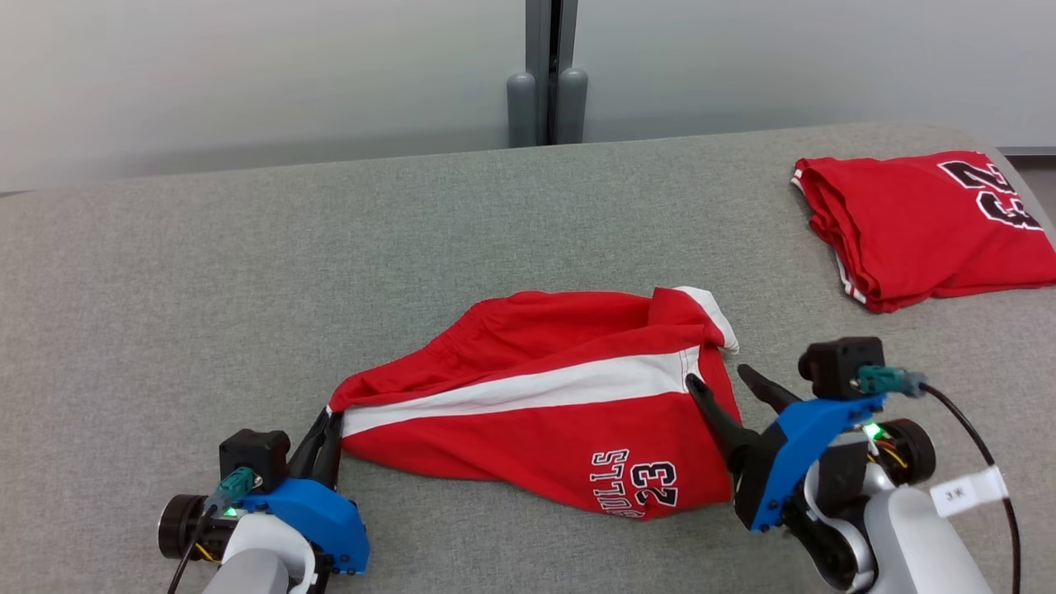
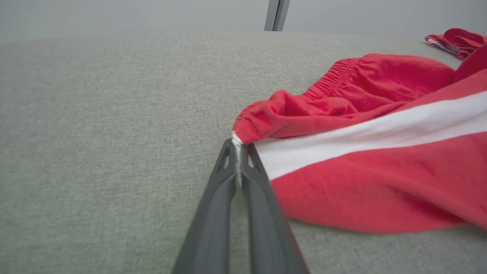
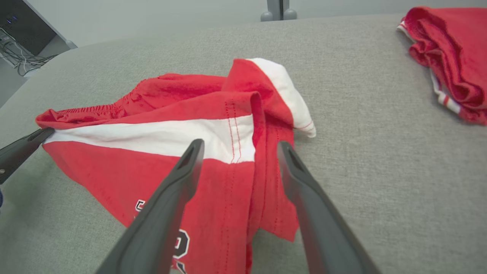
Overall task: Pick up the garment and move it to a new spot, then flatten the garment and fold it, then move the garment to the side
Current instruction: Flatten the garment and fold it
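Observation:
Red shorts (image 1: 536, 396) with a white side stripe and "BULLS 23" lettering lie crumpled in the middle of the grey padded table (image 1: 247, 272). My left gripper (image 1: 326, 429) is shut on the white corner at the shorts' left end; in the left wrist view the fingers (image 2: 238, 152) pinch that corner of the shorts (image 2: 361, 152). My right gripper (image 1: 722, 375) stands open at the shorts' right hem. In the right wrist view its fingers (image 3: 192, 156) straddle the stitched hem of the shorts (image 3: 213, 133) above the cloth.
A folded red jersey (image 1: 924, 219) lies at the table's back right, also in the right wrist view as a red jersey (image 3: 449, 49). A grey post (image 1: 549, 74) rises behind the table's far edge. Bare table stretches left and behind the shorts.

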